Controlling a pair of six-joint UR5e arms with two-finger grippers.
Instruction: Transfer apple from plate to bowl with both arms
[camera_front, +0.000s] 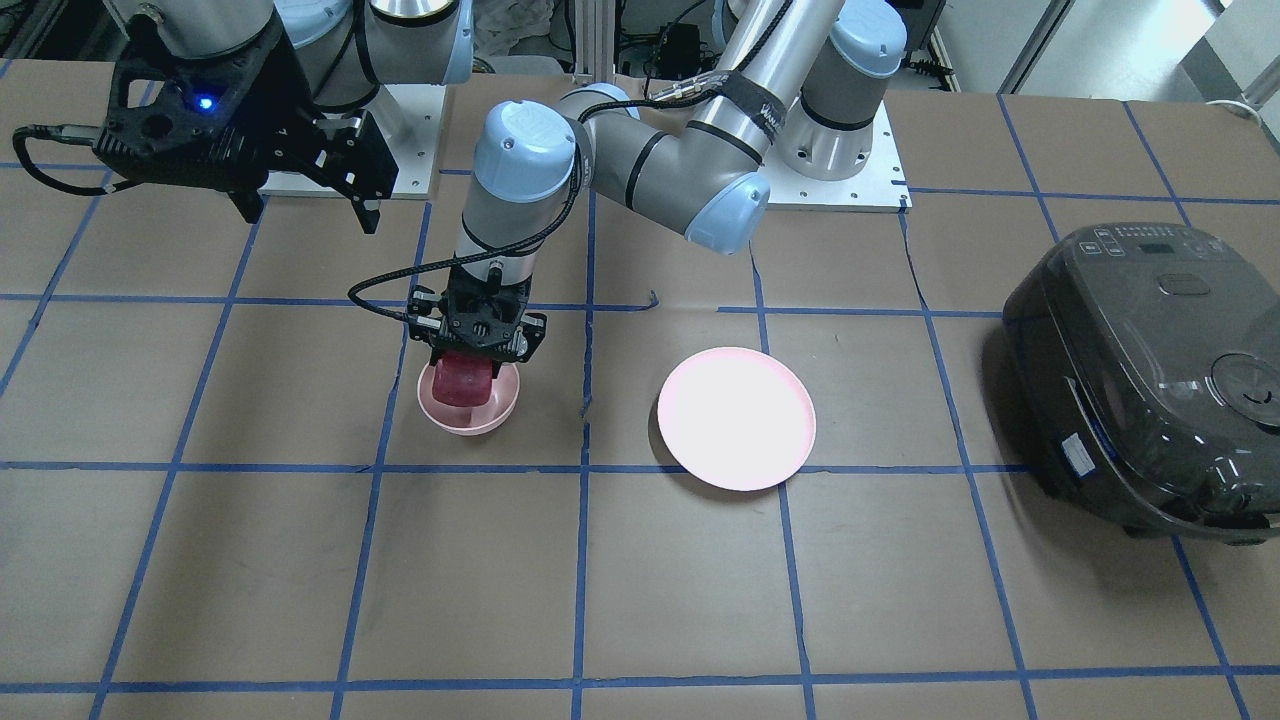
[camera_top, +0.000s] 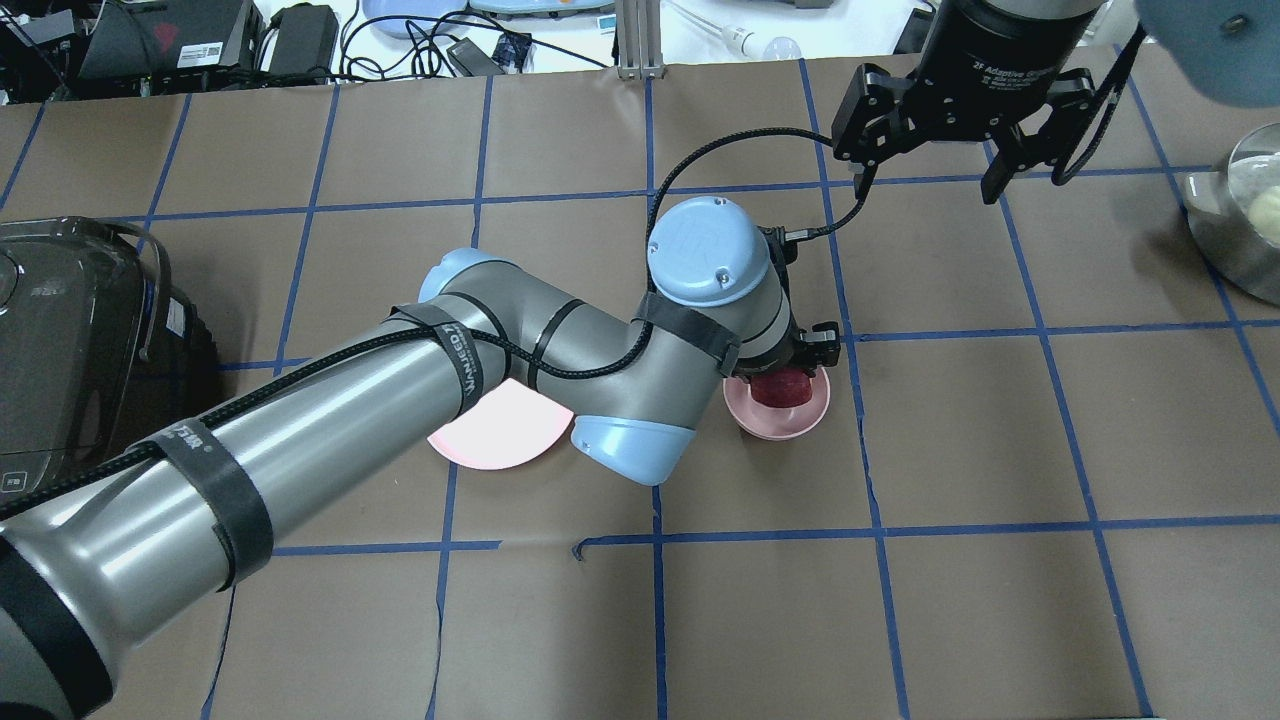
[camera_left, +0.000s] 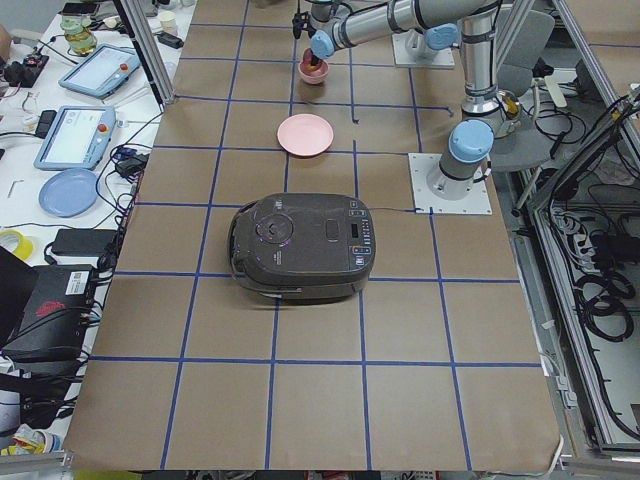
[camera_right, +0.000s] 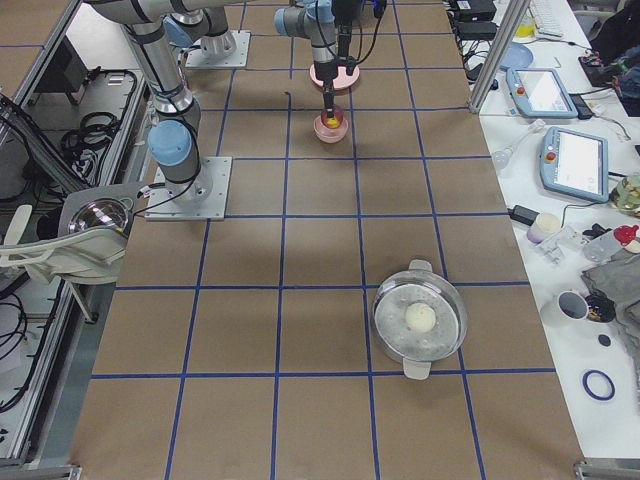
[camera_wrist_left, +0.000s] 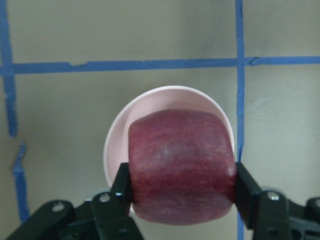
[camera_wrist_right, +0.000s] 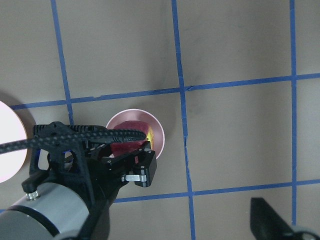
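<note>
My left gripper (camera_wrist_left: 181, 181) is shut on the dark red apple (camera_wrist_left: 180, 162), with one finger on each side. It holds the apple at the mouth of the small pink bowl (camera_front: 470, 424); the apple (camera_front: 462, 383) sits partly inside the rim. I cannot tell whether it touches the bottom. The left arm reaches across the table over the wide pink plate (camera_front: 736, 418), which has nothing on it and is partly hidden under the arm in the overhead view (camera_top: 495, 432). My right gripper (camera_top: 930, 185) is open and empty, raised beyond the bowl (camera_top: 795, 425).
A dark rice cooker (camera_front: 1150, 380) stands at the table's end on my left side. A metal pot with a glass lid (camera_top: 1235, 215) stands at the far right. Blue tape lines grid the brown table.
</note>
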